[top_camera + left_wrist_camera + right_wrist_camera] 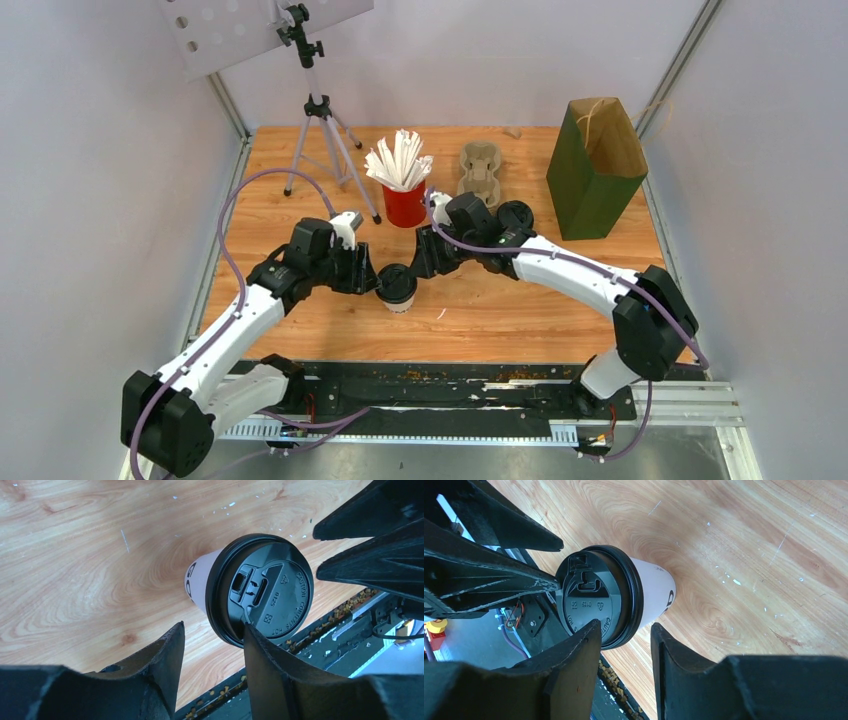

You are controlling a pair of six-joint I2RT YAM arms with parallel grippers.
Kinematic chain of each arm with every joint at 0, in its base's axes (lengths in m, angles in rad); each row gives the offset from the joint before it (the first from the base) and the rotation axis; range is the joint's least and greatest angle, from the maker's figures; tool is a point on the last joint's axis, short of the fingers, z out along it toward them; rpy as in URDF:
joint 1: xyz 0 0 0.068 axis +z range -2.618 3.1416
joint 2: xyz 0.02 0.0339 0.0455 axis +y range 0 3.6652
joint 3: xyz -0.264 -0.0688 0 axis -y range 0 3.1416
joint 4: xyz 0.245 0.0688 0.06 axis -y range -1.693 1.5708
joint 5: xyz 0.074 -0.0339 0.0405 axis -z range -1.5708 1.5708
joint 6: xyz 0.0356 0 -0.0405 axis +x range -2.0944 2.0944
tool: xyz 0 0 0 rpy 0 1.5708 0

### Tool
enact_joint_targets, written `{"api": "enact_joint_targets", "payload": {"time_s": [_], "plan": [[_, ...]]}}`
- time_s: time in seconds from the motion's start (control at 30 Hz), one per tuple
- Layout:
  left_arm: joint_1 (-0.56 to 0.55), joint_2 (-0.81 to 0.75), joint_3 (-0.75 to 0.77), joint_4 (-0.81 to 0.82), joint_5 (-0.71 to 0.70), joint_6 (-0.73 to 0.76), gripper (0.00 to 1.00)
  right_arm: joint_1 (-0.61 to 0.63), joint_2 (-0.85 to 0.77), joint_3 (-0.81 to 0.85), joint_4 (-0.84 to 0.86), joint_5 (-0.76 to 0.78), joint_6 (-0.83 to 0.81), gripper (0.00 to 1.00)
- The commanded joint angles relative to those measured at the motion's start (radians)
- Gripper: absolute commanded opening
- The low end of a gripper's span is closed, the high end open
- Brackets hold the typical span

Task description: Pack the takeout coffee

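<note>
Just beyond left end effector [214, 626], upright cup [260, 587]

Pale grey walls [100, 150] close in a wooden table [480, 320] on three sides. At the back left stands a tripod [318, 105] holding a white perforated board [225, 30]. The light is soft and even.

The left arm [230, 330] and right arm [570, 270] bent inward. The left gripper [368, 276] and right gripper [421, 262] faced each other, near but apart, each with fingers [165, 652] spread.
</note>
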Motion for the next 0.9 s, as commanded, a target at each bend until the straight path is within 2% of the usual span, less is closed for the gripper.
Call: {"api": "enact_joint_targets", "payload": {"time_s": [0.0, 0.27, 0.87], "plan": [[0.008, 0.006, -0.018, 0.043, 0.018, 0.003, 0.54, 0.004, 0.024, 0.037, 0.025, -0.020, -0.015, 0.41], [0.008, 0.044, -0.050, 0.081, 0.058, 0.004, 0.52, 0.004, 0.056, 0.040, 0.037, -0.034, -0.019, 0.40], [0.008, 0.090, -0.040, 0.086, 0.113, 0.026, 0.49, 0.000, 0.003, 0.062, 0.007, -0.013, -0.010, 0.31]]}}
